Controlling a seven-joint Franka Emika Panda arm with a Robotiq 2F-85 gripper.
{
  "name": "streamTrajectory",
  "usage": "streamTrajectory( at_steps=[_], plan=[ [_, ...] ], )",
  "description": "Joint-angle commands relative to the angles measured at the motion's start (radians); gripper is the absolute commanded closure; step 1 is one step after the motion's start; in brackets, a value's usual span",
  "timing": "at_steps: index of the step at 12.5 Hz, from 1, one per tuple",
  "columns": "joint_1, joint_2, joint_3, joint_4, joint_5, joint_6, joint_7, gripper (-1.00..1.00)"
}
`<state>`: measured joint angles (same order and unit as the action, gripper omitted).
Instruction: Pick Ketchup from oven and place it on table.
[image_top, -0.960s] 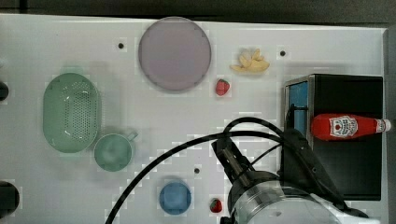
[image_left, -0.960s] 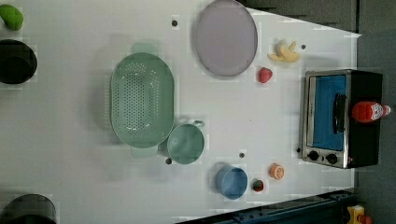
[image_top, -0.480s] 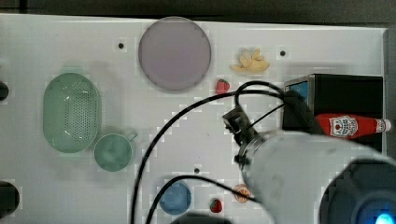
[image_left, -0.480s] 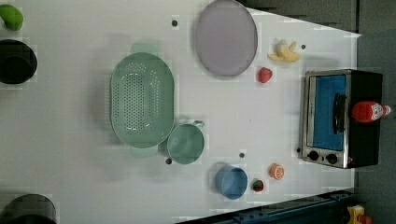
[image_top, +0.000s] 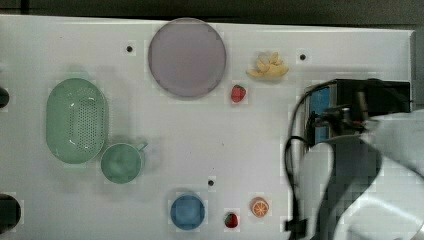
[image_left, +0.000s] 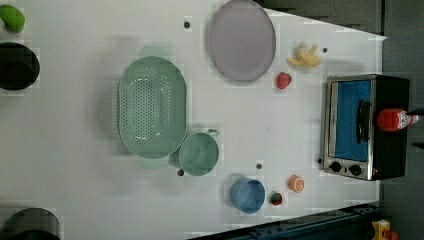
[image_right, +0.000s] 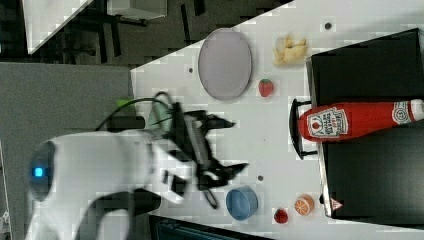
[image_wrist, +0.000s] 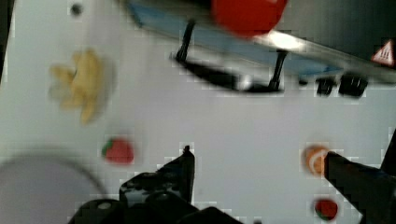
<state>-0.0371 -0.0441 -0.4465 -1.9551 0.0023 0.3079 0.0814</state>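
Well, my gripper (image_wrist: 257, 163) empty, jaws wide apart. Ketchup (image_right: 360, 120) lies ahead of fingertips, on its side atop oven (image_right: 370, 165). I judge it light, smooth, squeezable; grip mid-body across label, gently.

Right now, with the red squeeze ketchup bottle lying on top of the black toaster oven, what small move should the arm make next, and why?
Probably carry the open gripper on toward the red squeeze ketchup bottle. It lies untouched on the black toaster oven, its cap jutting past the back edge. In the right view the gripper is short of the oven, over the white table, holding nothing.
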Motion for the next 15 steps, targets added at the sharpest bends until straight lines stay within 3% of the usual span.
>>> streamTrajectory(
  at_steps=[1,3,7,12,14,15],
  plan=[
    [-0.034,0.083,-0.096,0.051,-0.011,0.172,-0.001,-1.00],
    [-0.040,0.155,-0.116,0.085,-0.008,0.183,0.001,-1.00],
    [-0.069,0.309,-0.131,0.106,0.117,0.253,0.002,-1.00],
    [-0.079,0.383,-0.130,0.101,0.172,0.276,0.003,-1.00],
    [-0.079,0.383,-0.129,0.101,0.172,0.279,0.002,-0.37],
    [-0.076,0.379,-0.126,0.107,0.172,0.279,0.002,-0.24]
  ],
)
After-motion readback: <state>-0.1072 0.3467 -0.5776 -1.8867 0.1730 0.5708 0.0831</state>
